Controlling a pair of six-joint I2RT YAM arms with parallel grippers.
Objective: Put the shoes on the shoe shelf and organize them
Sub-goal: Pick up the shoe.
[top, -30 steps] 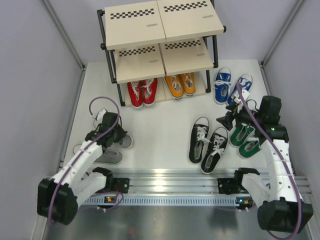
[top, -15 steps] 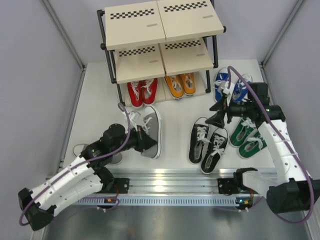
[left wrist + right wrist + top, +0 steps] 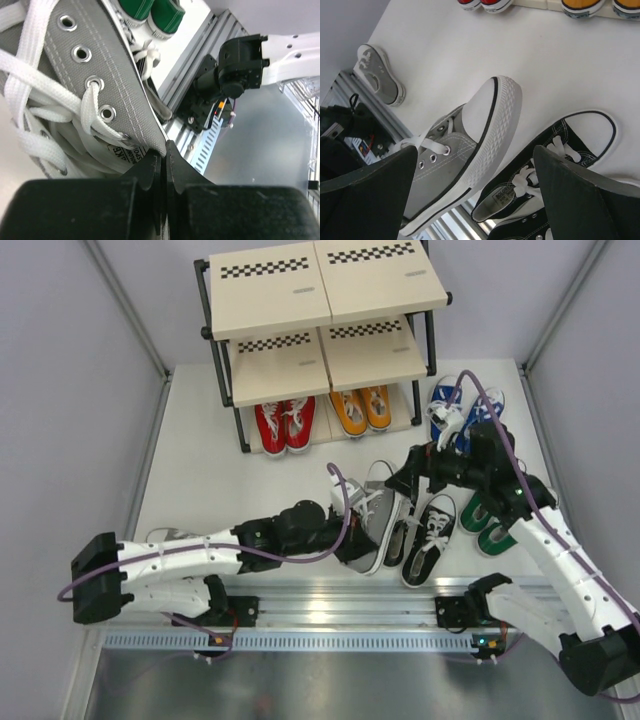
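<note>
My left gripper (image 3: 347, 537) is shut on the heel collar of a grey shoe (image 3: 372, 510) and holds it tilted, off the floor, beside the black pair (image 3: 428, 538). In the left wrist view the fingertips (image 3: 172, 155) pinch the grey canvas edge (image 3: 75, 65). My right gripper (image 3: 405, 476) is open just above the grey shoe's toe; in its wrist view the toe (image 3: 485, 125) lies between the spread fingers (image 3: 375, 175). The second grey shoe (image 3: 168, 537) lies at the left, partly under my left arm. The shoe shelf (image 3: 320, 290) holds red (image 3: 285, 425) and orange (image 3: 362, 410) pairs on its bottom tier.
The blue pair (image 3: 445, 405) stands right of the shelf, partly behind my right arm. The green pair (image 3: 490, 525) lies right of the black pair. A metal rail (image 3: 340, 605) runs along the near edge. Grey walls close both sides.
My left arm has stretched to the right, carrying the grey shoe from the centre-left to beside the black pair. My right gripper has moved left towards its toe.
</note>
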